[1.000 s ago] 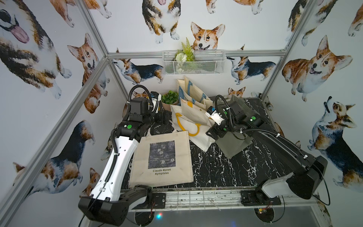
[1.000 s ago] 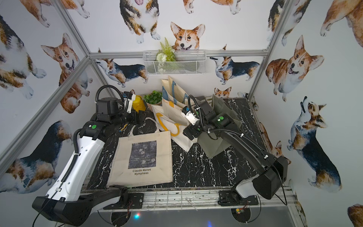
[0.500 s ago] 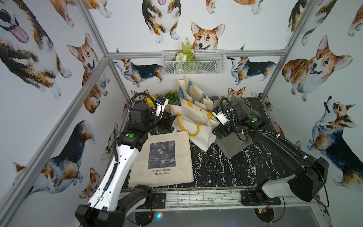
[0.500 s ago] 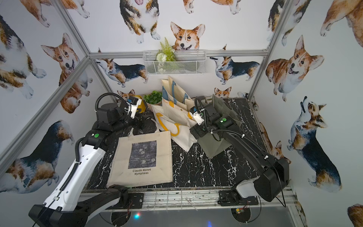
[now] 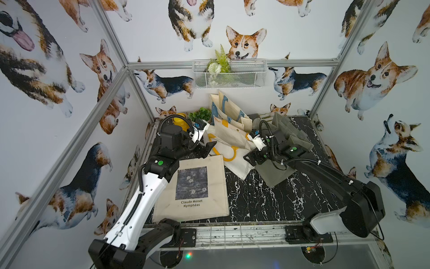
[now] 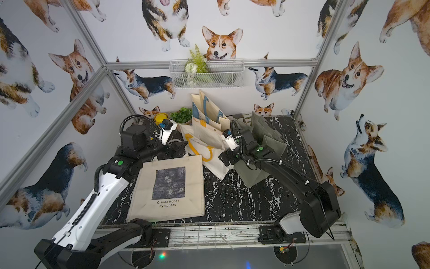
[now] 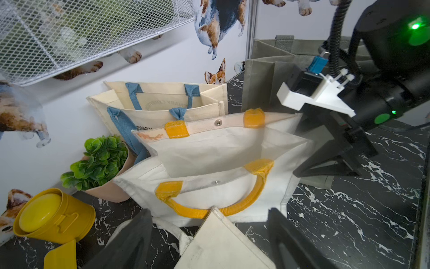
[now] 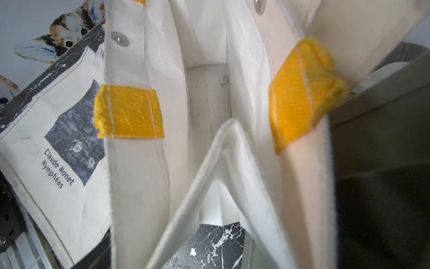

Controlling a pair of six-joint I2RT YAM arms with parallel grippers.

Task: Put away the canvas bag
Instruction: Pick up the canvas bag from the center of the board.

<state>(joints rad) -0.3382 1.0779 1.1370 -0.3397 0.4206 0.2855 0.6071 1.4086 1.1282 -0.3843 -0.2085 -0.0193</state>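
While the canvas bag (image 5: 193, 186) lies flat at the front left of the marble table (image 5: 267, 198), print up so I can read "Claude Monet Nymphéas", its far corner lies well below the fingers of my left gripper (image 7: 208, 212). Those fingers stand wide apart and clamp nothing. Just beyond that corner is a white tote (image 7: 209, 151) with yellow handles, its mouth gaping. My right gripper (image 5: 249, 158) is close against that tote's other side. Its wrist camera is filled with cloth, but its jaws are wide apart. An olive bag (image 5: 274, 172) lies beneath and behind the right arm. By the back wall are a blue-handled tote (image 5: 229, 109), a potted plant (image 5: 200, 114) and a yellow tin (image 5: 179, 117), below a wire basket (image 5: 229, 78)
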